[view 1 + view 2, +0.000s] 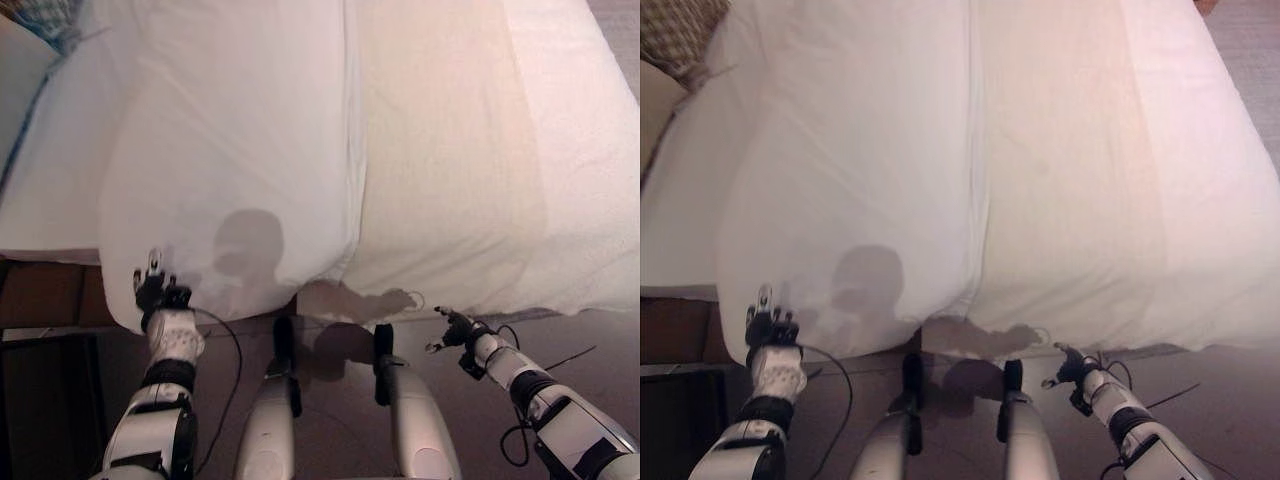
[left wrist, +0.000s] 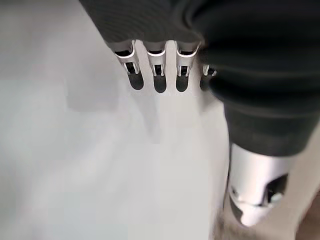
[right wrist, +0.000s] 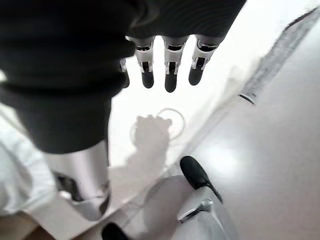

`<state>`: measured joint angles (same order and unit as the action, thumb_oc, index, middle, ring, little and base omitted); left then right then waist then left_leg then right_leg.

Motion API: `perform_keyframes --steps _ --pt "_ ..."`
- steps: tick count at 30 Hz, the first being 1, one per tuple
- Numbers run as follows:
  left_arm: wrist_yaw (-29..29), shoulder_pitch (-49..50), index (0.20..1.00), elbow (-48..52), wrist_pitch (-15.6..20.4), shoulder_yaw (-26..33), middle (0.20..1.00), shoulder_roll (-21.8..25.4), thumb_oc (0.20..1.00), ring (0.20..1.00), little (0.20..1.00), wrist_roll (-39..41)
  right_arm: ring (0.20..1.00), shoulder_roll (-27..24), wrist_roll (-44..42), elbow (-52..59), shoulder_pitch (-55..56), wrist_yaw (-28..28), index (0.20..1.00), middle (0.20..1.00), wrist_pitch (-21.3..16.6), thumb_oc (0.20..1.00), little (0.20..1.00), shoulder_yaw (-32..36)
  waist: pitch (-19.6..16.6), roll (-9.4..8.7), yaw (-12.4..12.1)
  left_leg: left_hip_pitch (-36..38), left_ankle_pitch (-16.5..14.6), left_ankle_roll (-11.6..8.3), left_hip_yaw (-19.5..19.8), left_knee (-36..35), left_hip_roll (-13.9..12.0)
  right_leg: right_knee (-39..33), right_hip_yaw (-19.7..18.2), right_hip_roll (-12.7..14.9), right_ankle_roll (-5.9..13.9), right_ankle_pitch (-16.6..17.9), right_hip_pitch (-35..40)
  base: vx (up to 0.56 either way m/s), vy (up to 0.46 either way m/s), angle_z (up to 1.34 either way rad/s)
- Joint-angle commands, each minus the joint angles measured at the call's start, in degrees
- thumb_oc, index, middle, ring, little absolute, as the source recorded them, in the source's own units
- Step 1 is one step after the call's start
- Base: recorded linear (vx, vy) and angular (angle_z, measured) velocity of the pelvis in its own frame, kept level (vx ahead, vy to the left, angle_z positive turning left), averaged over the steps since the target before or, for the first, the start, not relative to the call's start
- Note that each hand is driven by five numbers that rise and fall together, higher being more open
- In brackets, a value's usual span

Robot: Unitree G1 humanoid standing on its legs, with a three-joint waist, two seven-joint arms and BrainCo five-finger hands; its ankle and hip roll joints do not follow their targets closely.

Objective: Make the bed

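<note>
Both our hands at the bed's side edge

Our left hand (image 1: 160, 292) hovers over the white duvet (image 1: 230, 150) hanging over the bed (image 1: 560, 200), fingers relaxed; our right hand (image 1: 455, 330) hovers below that edge, fingers straight, empty.

Left hand (image 1: 160, 292) raised upright on near-vertical forearm, fingers (image 2: 159, 75) straight and extended, thumb apart. Right hand (image 1: 455, 330) lower, arm angled inward from right, fingers (image 3: 170, 70) straight, relaxed, holding nothing.
</note>
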<state>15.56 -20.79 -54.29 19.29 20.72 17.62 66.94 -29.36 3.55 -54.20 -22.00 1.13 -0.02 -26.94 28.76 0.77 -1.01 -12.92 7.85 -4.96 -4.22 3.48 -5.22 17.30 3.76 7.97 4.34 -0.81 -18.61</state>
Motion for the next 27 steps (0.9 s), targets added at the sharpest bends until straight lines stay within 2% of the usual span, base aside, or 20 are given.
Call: perform_keyframes --steps 1,3,5,6,10,11,13,14,16,17,18,19,20,21,22,23,24,27 --pt "1.0 0.5 1.0 -4.2 0.7 1.9 1.0 5.0 1.0 1.0 1.0 -3.5 1.0 -1.7 -2.8 -1.0 2.4 0.2 1.0 1.0 -0.9 1.0 1.0 0.6 -4.0 -1.85 -0.1 -2.5 -3.4 -0.28 2.2 4.7 3.1 -2.5 2.4 -1.5 1.97 -0.3 2.0 0.09 -0.017 -0.02" --pt "1.7 4.8 1.0 -8.4 0.6 5.4 1.0 6.7 1.0 1.0 1.0 -5.8 1.0 -0.9 -4.1 -0.8 5.2 -0.3 1.0 1.0 -1.2 1.0 1.0 2.1 -6.9 -1.47 -0.6 -0.7 -3.3 -0.33 2.5 3.5 3.0 -3.3 2.6 -1.7 2.01 -0.8 3.7 0.11 -0.042 0.01" --pt "1.7 6.7 1.0 -9.6 -0.2 5.9 1.0 6.9 1.0 1.0 1.0 -7.2 1.0 -0.8 -4.5 0.5 6.3 -0.5 1.0 1.0 -1.2 1.0 1.0 2.3 -8.0 -1.38 -0.7 0.2 -3.2 -0.39 2.6 2.8 2.9 -4.0 2.8 -1.8 2.02 -0.9 4.6 0.08 -0.04 0.04" --pt "2.1 9.3 1.0 -10.3 0.2 6.7 1.0 5.8 1.0 1.0 1.0 -8.5 1.0 0.2 -5.1 -0.6 8.0 -0.1 1.0 1.0 -1.4 1.0 1.0 3.8 -9.8 -1.2 -1.0 1.3 -3.1 -0.53 2.8 2.2 2.9 -4.8 3.3 -1.9 2.03 -1.3 5.9 0.07 -0.034 -0.03" --pt "1.8 14.2 1.0 -9.7 -1.2 4.6 1.0 3.3 1.0 1.0 1.0 -14.5 1.0 0.9 -7.3 -0.4 10.6 0.8 1.0 1.0 -2.4 1.0 1.0 6.7 -11.8 -0.66 -1.4 3.4 -2.7 -0.49 3.3 1.0 3.0 -6.4 3.8 -2.3 1.94 -1.1 8.3 0.05 -0.038 0.04" --pt "-0.7 17.5 1.0 -8.6 -2.9 -0.2 1.0 1.4 1.0 1.0 1.0 -20.3 1.0 1.8 -9.0 -1.4 11.1 1.5 1.0 1.0 -3.2 1.0 1.0 8.5 -13.1 -0.51 -1.5 5.0 -2.7 -0.12 3.7 0.3 3.0 -7.2 3.9 -2.6 1.99 -1.0 9.8 0.03 -0.027 0.02" --pt "-2.5 18.3 1.0 -8.5 -3.2 -2.1 1.0 0.4 1.0 1.0 1.0 -21.8 1.0 2.5 -9.7 -2.2 11.6 2.0 1.0 1.0 -3.7 1.0 1.0 9.6 -14.0 -0.43 -1.5 5.5 -2.3 -0.05 3.8 -0.5 2.9 -8.2 4.0 -2.8 2.02 -0.5 10.4 0.03 -0.042 0.02" --pt "-6.5 19.3 1.0 -10.4 -5.1 -6.3 1.0 0.1 1.0 1.0 1.0 -26.5 1.0 3.3 -11.0 -3.4 12.0 2.3 1.0 1.0 -4.5 1.0 1.0 11.2 -15.4 -0.3 -1.3 6.5 -2.0 -0.05 3.8 -1.5 2.7 -9.4 4.4 -3.0 2.14 -0.3 11.7 0.03 -0.039 0.04" --pt "-7.7 20.0 1.0 -10.3 -4.9 -8.4 1.0 -0.2 1.0 1.0 1.0 -29.4 1.0 4.0 -11.8 -3.6 12.9 2.4 1.0 1.0 -5.0 1.0 1.0 12.2 -16.0 -0.31 -1.2 7.3 -1.8 -0.09 3.8 -2.2 2.6 -10.0 4.6 -3.2 2.12 -0.2 12.6 0.03 -0.036 0.12" --pt "-9.2 19.8 1.0 -10.7 -5.2 -15.6 1.0 -1.2 1.0 1.0 1.0 -39.0 1.0 5.8 -15.3 -4.1 14.4 3.3 1.0 1.0 -6.7 1.0 1.0 14.7 -17.1 -0.34 -0.4 8.5 -1.6 -0.31 3.8 -3.1 2.4 -11.0 5.1 -3.5 2.02 -0.2 14.1 0.02 -0.037 0.15" --pt "-9.2 19.8 1.0 -10.7 -5.2 -15.6 1.0 -1.2 1.0 1.0 1.0 -39.0 1.0 5.8 -15.3 -4.1 14.4 3.3 1.0 1.0 -6.7 1.0 1.0 14.7 -17.2 -0.34 -0.4 8.5 -1.6 -0.31 3.8 -3.1 2.4 -11.0 5.1 -3.5 2.02 -0.2 14.0 0.02 -0.028 0.12" --pt "-8.8 19.5 1.0 -11.7 -5.4 -18.2 1.0 -2.0 1.0 1.0 1.0 -42.4 1.0 7.1 -17.3 -4.5 14.9 3.5 1.0 1.0 -7.7 1.0 1.0 15.5 -17.9 -0.39 0.1 9.0 -1.6 -0.34 3.9 -3.6 2.5 -11.6 5.0 -3.7 1.95 -0.1 14.7 0.03 -0.018 0.12" --pt "-10.5 19.1 1.0 -11.8 -5.4 -23.2 1.0 -3.5 1.0 1.0 1.0 -47.7 1.0 9.2 -18.4 -6.8 15.7 3.4 1.0 1.0 -8.4 1.0 1.0 15.6 -19.1 -0.5 0.7 10.0 -2.0 -0.15 3.9 -4.0 2.5 -12.4 5.0 -3.9 1.89 -0.1 15.7 0.03 -0.018 0.06" --pt "-10.5 19.1 1.0 -11.8 -5.4 -23.2 1.0 -3.5 1.0 1.0 1.0 -47.7 1.0 9.2 -18.4 -6.8 15.8 3.3 1.0 1.0 -8.4 1.0 1.0 15.6 -19.1 -0.5 0.7 10.1 -2.0 -0.15 3.9 -4.0 2.5 -12.4 5.0 -3.9 1.89 -0.1 15.8 0.05 -0.019 0.03" --pt "-10.1 18.9 1.0 -11.9 -4.8 -27.1 1.0 -4.8 1.0 1.0 1.0 -52.3 1.0 11.0 -18.2 -8.8 16.4 3.3 1.0 1.0 -8.4 1.0 1.0 14.8 -20.1 -0.8 0.9 11.1 -2.6 0.23 3.7 -4.0 2.7 -13.5 4.4 -4.0 1.87 0.3 16.9 0.0 0.0 0.0" --pt "-10.1 18.9 1.0 -11.9 -4.8 -27.1 1.0 -4.8 1.0 1.0 1.0 -52.4 1.0 11.0 -18.2 -8.8 16.4 3.3 1.0 1.0 -8.4 1.0 1.0 14.8 -20.1 -0.8 0.9 11.2 -2.6 0.23 3.7 -4.0 2.7 -13.6 4.4 -4.0 1.87 0.3 17.0 0.07 -0.008 -0.04" --pt "-10.7 18.6 1.0 -13.2 -5.7 -30.4 1.0 -6.4 1.0 1.0 1.0 -56.2 1.0 12.2 -17.1 -10.8 16.9 3.1 1.0 1.0 -8.4 1.0 1.0 13.5 -21.3 -1.15 1.1 12.1 -3.7 0.72 3.0 -3.6 2.9 -14.9 3.8 -4.0 1.93 0.7 18.1 0.04 -0.001 -0.07" --pt "-11.7 18.8 1.0 -14.0 -5.9 -32.6 1.0 -7.9 1.0 1.0 1.0 -57.6 1.0 13.4 -15.4 -13.7 17.1 3.3 1.0 1.0 -7.9 1.0 1.0 12.4 -22.3 -1.4 1.0 13.3 -4.5 1.17 2.3 -3.7 3.1 -16.2 3.1 -3.9 2.19 1.3 19.2 0.06 0.001 -0.15"
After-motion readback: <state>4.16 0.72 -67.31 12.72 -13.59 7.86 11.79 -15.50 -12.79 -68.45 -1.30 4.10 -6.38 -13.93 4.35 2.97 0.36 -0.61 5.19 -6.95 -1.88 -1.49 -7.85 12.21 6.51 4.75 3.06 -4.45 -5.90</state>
